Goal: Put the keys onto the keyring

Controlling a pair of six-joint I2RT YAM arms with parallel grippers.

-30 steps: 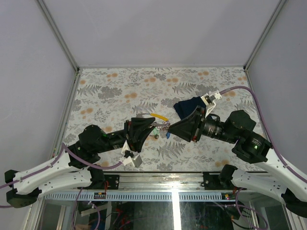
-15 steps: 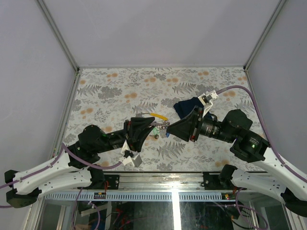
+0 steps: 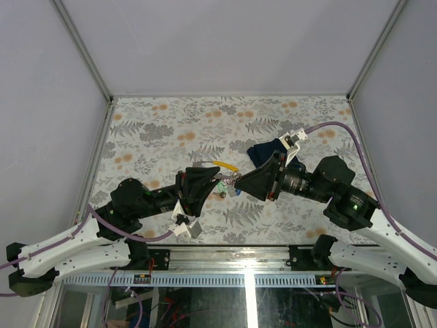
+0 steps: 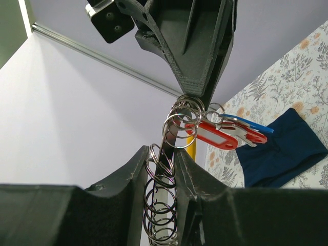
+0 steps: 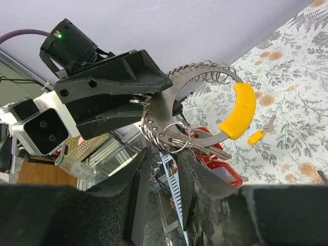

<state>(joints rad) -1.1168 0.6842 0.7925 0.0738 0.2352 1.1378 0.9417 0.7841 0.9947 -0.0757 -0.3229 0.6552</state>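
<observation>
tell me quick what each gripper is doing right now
left gripper: closed on the keyring, pinching its looped rim
right gripper: closed on the same keyring, at its small rings

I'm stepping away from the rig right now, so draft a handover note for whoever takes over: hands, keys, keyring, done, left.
Left hand: shut on the keyring, held up above the table.
Right hand: shut on the same keyring from the opposite side.
On the ring: a red tag and a blue tag. One key with a yellow tag lies loose on the table.
Done: ring braced between both hands. Left: thread the loose key on; whether other keys remain I cannot tell.
</observation>
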